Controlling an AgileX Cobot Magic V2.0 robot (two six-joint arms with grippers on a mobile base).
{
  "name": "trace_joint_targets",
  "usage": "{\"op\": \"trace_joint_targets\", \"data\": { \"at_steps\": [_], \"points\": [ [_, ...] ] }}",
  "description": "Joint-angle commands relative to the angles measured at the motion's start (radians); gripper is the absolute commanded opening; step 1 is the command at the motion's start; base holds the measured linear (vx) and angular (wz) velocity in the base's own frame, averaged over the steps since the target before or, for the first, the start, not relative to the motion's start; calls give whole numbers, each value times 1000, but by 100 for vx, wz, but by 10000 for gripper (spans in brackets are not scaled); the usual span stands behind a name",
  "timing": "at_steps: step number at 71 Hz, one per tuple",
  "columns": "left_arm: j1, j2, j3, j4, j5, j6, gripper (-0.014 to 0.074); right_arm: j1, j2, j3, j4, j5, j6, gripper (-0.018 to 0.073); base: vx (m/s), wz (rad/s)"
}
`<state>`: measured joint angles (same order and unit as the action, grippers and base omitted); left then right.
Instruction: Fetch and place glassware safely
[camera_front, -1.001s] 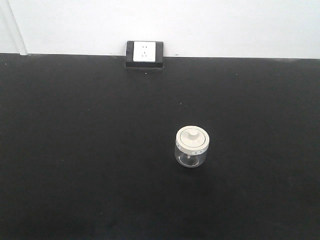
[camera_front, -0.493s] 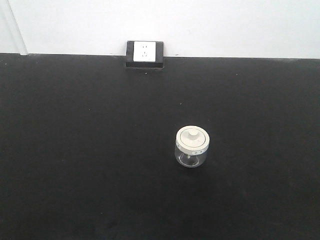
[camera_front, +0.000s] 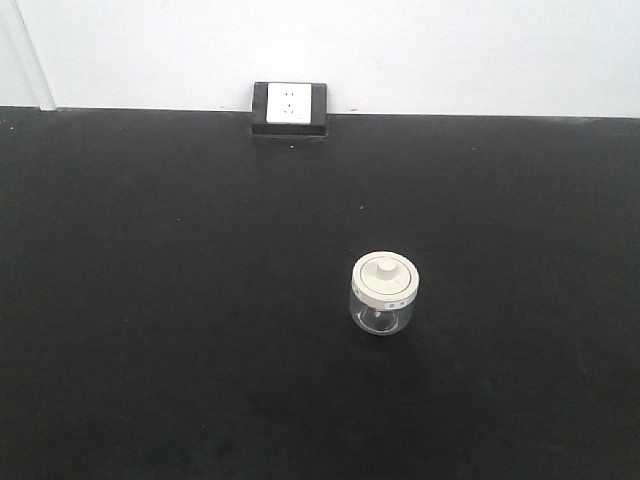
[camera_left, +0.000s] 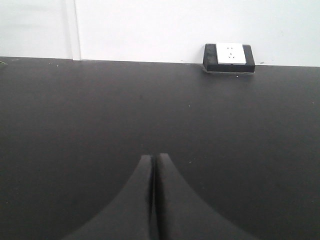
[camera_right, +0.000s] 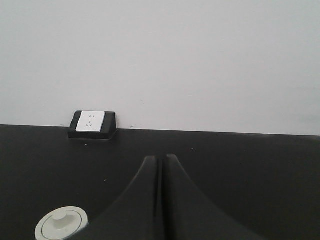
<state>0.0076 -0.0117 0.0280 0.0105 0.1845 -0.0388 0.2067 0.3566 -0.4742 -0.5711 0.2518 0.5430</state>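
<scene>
The glass jar (camera_front: 384, 293) with a cream-white lid and central knob stands upright on the black table (camera_front: 160, 300), right of centre in the front view. Its lid (camera_right: 62, 224) shows at the bottom left of the right wrist view. My right gripper (camera_right: 160, 159) is shut and empty, above and to the right of the jar. My left gripper (camera_left: 154, 157) is shut and empty over bare table, with no jar in its view. Neither gripper shows in the front view.
A white wall socket in a black housing (camera_front: 290, 107) sits at the table's back edge against the white wall; it also shows in the left wrist view (camera_left: 229, 57) and the right wrist view (camera_right: 92, 124).
</scene>
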Motion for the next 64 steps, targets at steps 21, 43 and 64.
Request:
{"op": "trace_joint_targets", "data": {
  "at_steps": [21,43,64],
  "points": [
    [-3,-13,28,-11,-82,-6,-7,-5,9,-25,-13,-63,-3,-3,0,0],
    [-3,-13,28,-11,-82,-6,-7,-5,9,-25,-13,-63,-3,-3,0,0],
    [-3,-13,28,-11,-82,-6,-7,-5,9,-25,-21,-63,-9,-3,0,0]
  ]
}}
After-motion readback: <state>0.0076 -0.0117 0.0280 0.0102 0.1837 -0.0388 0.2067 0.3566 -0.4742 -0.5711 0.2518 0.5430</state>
